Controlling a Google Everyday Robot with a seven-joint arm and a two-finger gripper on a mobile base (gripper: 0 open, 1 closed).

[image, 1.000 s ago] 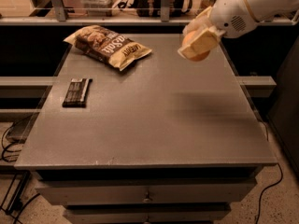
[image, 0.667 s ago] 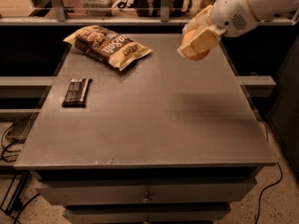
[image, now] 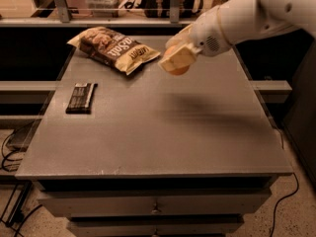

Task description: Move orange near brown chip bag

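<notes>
In the single camera view, the gripper sits in the upper middle of the frame at the end of the white arm, which reaches in from the upper right. Its tan fingers are clamped around the orange, and only slivers of orange skin show below and behind the near pad. The fruit is held clear of the grey table, judging by the soft shadow lying lower on the tabletop. The brown chip bag lies crumpled in the upper left of the frame, its nearest corner just beside the fruit as the camera sees it. A flat black bar packet lies well apart at mid-left and plays no part. The orange is probably light and firm, with a matte skin that gives the pads fair friction. Because it is round, it could roll once released, so it likely wants setting down gently on the flat top, not dropping. The hold across its widest part looks sensible, since a grip off that middle line would tend to squeeze it out. The bag looks thin, crinkly and easily pushed, so the fingers are best kept off it. Bare tabletop just right of the bag's corner seems the natural place for the fruit.
</notes>
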